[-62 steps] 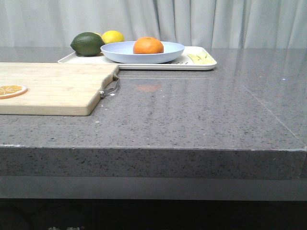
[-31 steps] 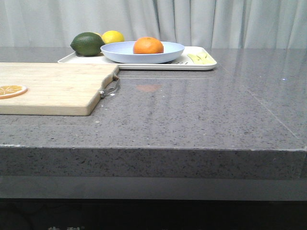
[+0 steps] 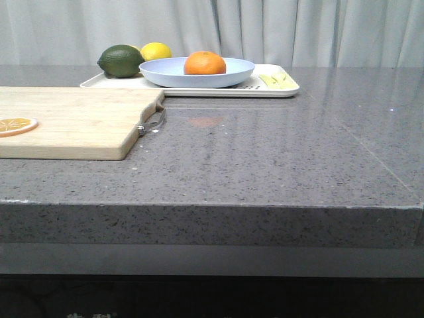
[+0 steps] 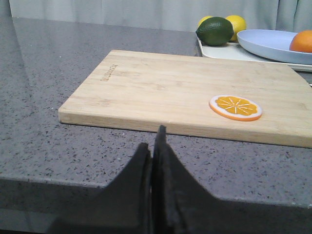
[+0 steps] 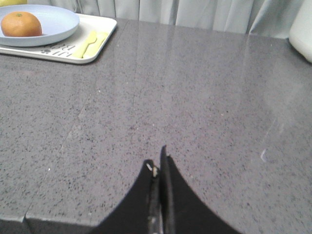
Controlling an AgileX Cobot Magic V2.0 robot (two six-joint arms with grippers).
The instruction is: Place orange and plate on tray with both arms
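At the far side of the grey stone counter [image 3: 278, 165], one orange [image 3: 205, 63] sits in one pale blue plate [image 3: 173, 71], which rests on the single cream tray [image 3: 278, 90]; by the look of it, the job is done and nothing is left to carry. The left gripper [image 4: 152, 146] and the right gripper [image 5: 158, 163] hang at the near edge, each with its fingers pressed together and holding nothing, well apart from the tray. Also on the tray: one dark green fruit [image 3: 120, 60], one lemon [image 3: 156, 50] and some pale yellow pieces [image 3: 277, 81], too small to count. One wooden cutting board [image 3: 73, 122] lies near left, bearing one dried orange slice [image 4: 235, 107].
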